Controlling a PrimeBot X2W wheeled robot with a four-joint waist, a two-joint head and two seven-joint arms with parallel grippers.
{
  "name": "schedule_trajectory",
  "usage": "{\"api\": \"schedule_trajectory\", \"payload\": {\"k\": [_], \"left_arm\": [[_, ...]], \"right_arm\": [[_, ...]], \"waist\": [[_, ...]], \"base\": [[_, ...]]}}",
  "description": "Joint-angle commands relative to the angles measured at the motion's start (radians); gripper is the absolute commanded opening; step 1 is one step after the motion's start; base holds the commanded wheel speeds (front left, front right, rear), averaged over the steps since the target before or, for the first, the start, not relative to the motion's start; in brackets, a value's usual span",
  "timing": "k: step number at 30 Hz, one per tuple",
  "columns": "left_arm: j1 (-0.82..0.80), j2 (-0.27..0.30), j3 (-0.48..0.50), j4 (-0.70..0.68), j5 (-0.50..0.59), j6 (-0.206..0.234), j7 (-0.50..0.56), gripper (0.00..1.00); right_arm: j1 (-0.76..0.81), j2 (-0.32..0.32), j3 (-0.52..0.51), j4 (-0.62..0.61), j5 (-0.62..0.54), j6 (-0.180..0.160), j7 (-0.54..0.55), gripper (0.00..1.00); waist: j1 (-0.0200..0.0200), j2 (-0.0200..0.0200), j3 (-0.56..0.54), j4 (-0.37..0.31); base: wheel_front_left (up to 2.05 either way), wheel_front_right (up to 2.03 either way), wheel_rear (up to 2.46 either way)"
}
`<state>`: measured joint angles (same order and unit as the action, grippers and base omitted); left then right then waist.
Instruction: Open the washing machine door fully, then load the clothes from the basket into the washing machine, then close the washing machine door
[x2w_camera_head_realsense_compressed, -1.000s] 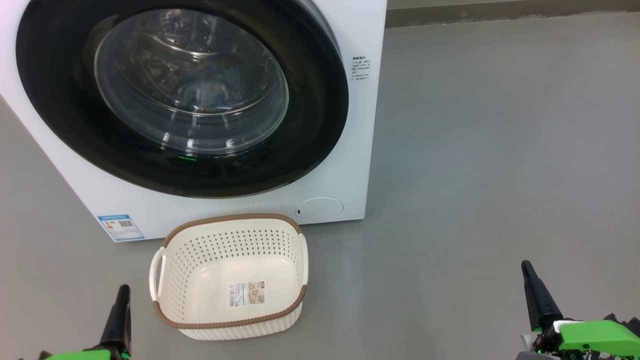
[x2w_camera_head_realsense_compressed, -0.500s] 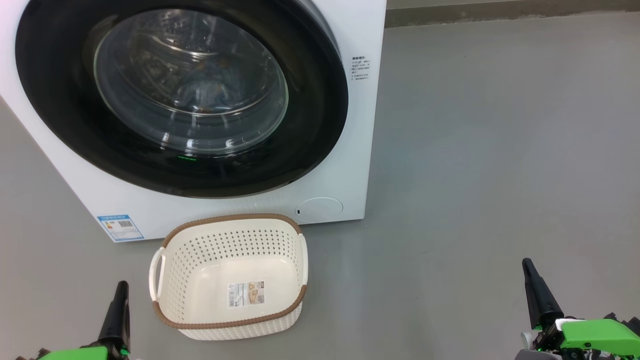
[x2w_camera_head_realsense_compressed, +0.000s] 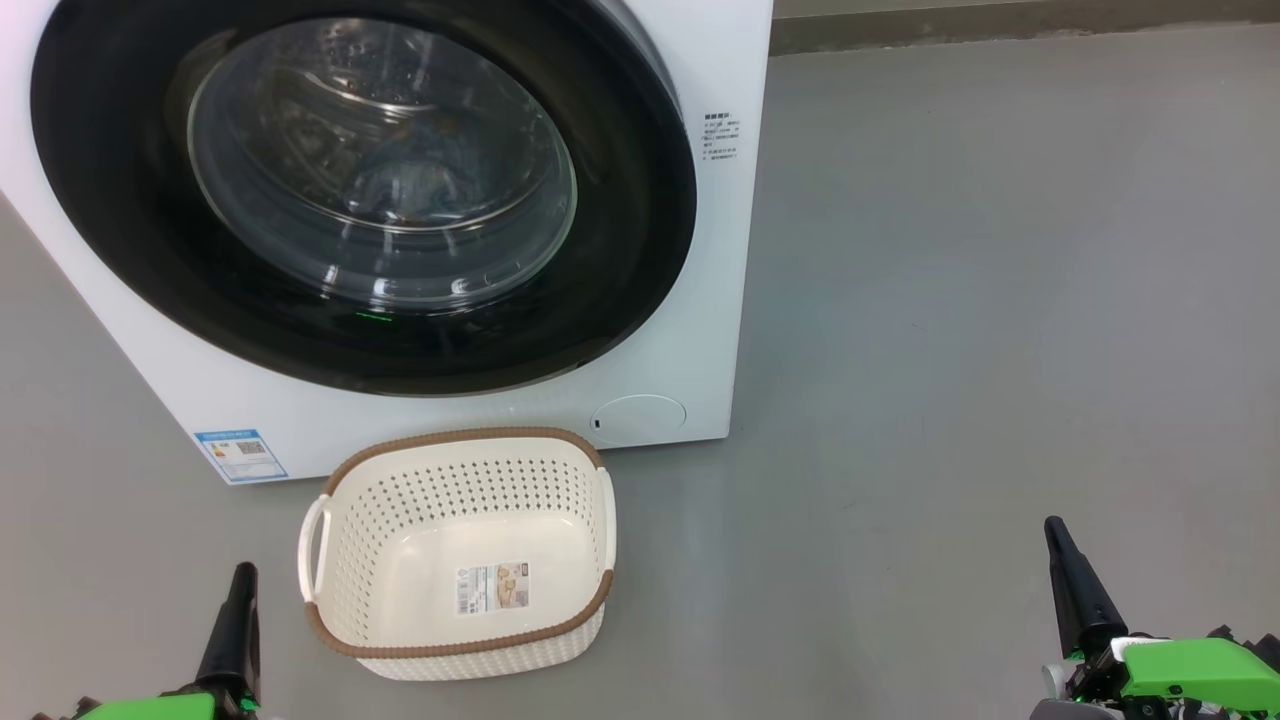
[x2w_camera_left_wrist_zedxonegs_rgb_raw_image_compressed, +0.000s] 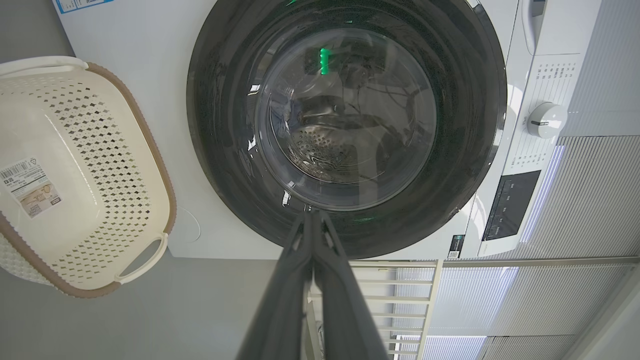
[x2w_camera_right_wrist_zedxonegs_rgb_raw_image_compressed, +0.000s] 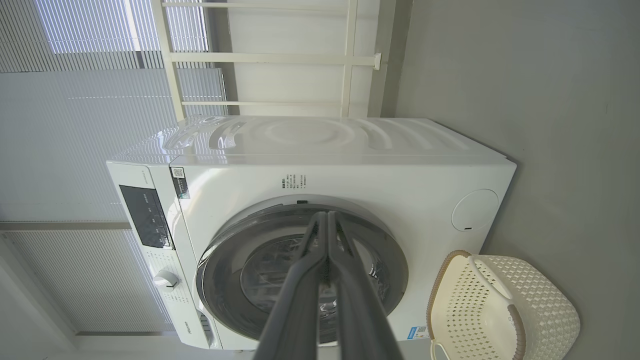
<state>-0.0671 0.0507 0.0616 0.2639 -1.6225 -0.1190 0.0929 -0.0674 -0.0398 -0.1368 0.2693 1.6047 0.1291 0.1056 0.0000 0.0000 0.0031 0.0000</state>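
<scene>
The big white boxy front-loading washing machine (x2w_camera_head_realsense_compressed: 690, 300) stands on the grey floor (x2w_camera_head_realsense_compressed: 1000, 300) in front of me; its large round door with the wide glossy black rim and bulging clear glass centre (x2w_camera_head_realsense_compressed: 360, 190) sits closed, flush against the front. Through the glass I dimly make out the clothes, a pale-blue bundle with orange-brown spots (x2w_camera_head_realsense_compressed: 410, 185), lying in the steel drum. My right wrist view shows a black control panel (x2w_camera_right_wrist_zedxonegs_rgb_raw_image_compressed: 145, 215) and a white dial (x2w_camera_right_wrist_zedxonegs_rgb_raw_image_compressed: 166, 280) on the top strip.

The small rectangular cream plastic basket with perforated sides, brown woven-look rim and white side handles (x2w_camera_head_realsense_compressed: 340, 560) sits on the floor just before the machine, below the door; a white sticker with a barcode and a small picture (x2w_camera_head_realsense_compressed: 493, 588) lies on its inner bottom, print too small to read. A blue label with a square code (x2w_camera_head_realsense_compressed: 240, 455) is stuck low on the machine's front, and a block of small dark print (x2w_camera_head_realsense_compressed: 722, 137) sits right of the door; I can read neither.

My left gripper (x2w_camera_head_realsense_compressed: 241, 575) hangs over the floor just left of the basket, its long dark fingers pressed together, pinching nothing and touching nothing; my right gripper (x2w_camera_head_realsense_compressed: 1052, 530) is well off to the right over bare floor, fingers likewise pressed together and carrying nothing.
</scene>
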Motion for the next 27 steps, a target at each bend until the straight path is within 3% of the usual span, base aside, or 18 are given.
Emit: {"api": "schedule_trajectory", "payload": {"k": [1, 27], "left_arm": [[-0.039, 0.012, 0.035, -0.019, 0.0, -0.012, 0.007, 0.0], [-0.04, 0.008, 0.041, -0.019, 0.004, -0.012, 0.011, 0.0]], "right_arm": [[-0.04, -0.01, 0.023, -0.025, 0.004, 0.002, 0.008, 0.0], [-0.04, -0.01, 0.023, -0.025, 0.004, 0.002, 0.008, 0.0]], "waist": [[0.0, 0.0, 0.0, 0.0], [0.0, 0.0, 0.0, 0.0]], "base": [[0.0, 0.0, 0.0], [0.0, 0.0, 0.0]]}}
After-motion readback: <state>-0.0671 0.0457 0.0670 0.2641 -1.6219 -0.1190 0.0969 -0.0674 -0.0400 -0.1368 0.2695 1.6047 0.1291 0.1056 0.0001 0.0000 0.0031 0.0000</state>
